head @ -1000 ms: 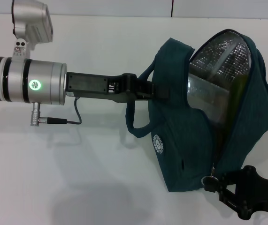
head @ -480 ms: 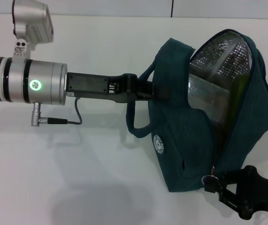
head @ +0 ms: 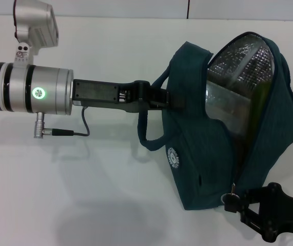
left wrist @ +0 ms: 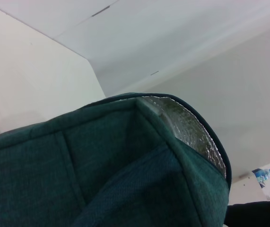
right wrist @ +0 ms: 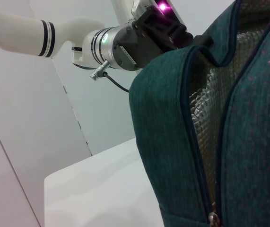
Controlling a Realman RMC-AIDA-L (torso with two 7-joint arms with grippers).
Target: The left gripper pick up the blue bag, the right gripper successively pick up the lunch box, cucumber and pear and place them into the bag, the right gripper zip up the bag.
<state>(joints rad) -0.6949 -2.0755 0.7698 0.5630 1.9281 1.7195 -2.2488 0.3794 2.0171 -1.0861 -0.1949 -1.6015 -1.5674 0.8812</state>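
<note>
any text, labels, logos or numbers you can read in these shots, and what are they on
No text can be read for certain.
White round logo on the blue bag: too small to read.
White label on the right gripper's arm: dark characters, too blurred to read.
Sticker on the silver camera mount above the left gripper's wrist: marks, not legible.
Bottle far off in the left wrist view: its label is unreadable.

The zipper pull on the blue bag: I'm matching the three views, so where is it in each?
Head view: zipper pull at the blue bag's near corner, by the right gripper.
Left wrist view: not visible.
Right wrist view: bottom edge.
Shared landmark: silver foil lining.
</note>
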